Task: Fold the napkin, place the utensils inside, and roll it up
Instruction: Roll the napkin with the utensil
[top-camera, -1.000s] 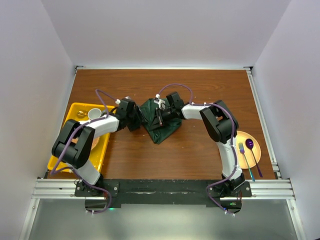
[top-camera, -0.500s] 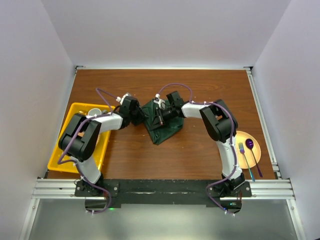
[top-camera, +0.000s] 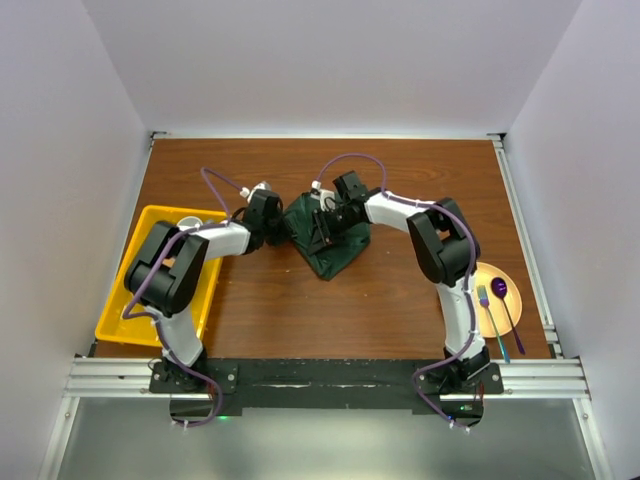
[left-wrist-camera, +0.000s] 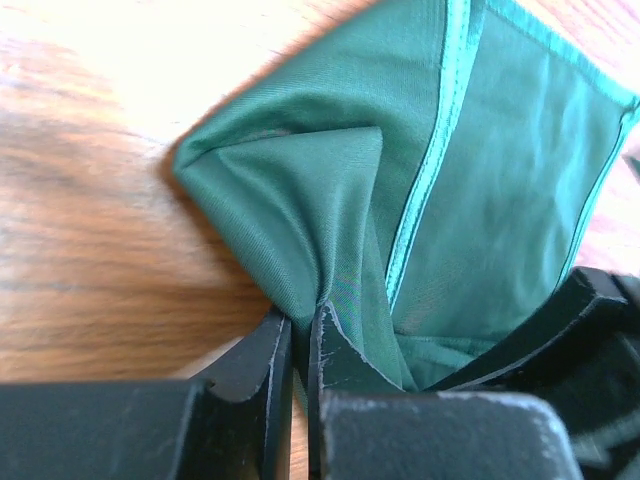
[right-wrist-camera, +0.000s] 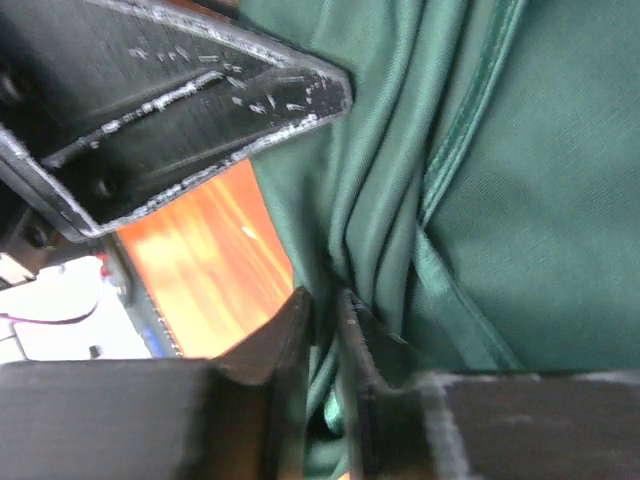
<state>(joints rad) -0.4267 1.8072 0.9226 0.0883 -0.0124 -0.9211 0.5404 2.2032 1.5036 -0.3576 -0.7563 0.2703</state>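
1. Left pincer (left-wrist-camera: 300, 335) of mine is clamped on a fold of the dark green fabric napkin (left-wrist-camera: 480, 180).
2. My right pincer (right-wrist-camera: 325, 310) is closed on its pleats.
3. The napkin lies bunched on the brown wooden table (top-camera: 300, 300), at twelve o'clock from my bases.

The napkin (left-wrist-camera: 480, 180) runs past the left wrist view's top and right edges; whether the right gripper (right-wrist-camera: 323, 310) pinches its blurred folds is unclear.

Noted a dark green napkin (top-camera: 335, 248) with paler green hem, reddish-brown wood-grained desk (top-camera: 400, 180), yellow tray (top-camera: 110, 325), pale yellow plate (top-camera: 482, 274), purple spoon (top-camera: 500, 288).
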